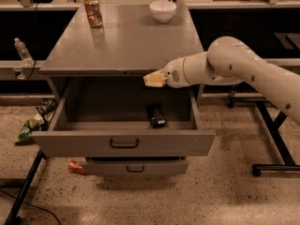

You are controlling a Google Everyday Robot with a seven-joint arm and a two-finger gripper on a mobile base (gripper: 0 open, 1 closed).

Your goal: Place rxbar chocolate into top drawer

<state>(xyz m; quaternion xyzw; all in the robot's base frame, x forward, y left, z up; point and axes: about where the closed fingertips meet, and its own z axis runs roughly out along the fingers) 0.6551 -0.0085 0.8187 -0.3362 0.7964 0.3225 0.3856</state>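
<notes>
The rxbar chocolate (156,115), a dark flat bar, lies inside the open top drawer (123,143), on its floor near the front right. The top drawer is pulled out far, with its dark bar handle centred on the front. My gripper (151,79) reaches in from the right and hovers above the drawer's back right part, just under the table's front edge. It holds nothing. The bar lies below it and a little toward the front.
The grey table top (126,41) carries an orange-gold can (93,11) at the back left and a white bowl (162,11) at the back. The lower drawer (136,167) is slightly open. Snack bags (29,129) and an orange packet (76,167) lie on the floor at left. A water bottle (22,51) stands at left.
</notes>
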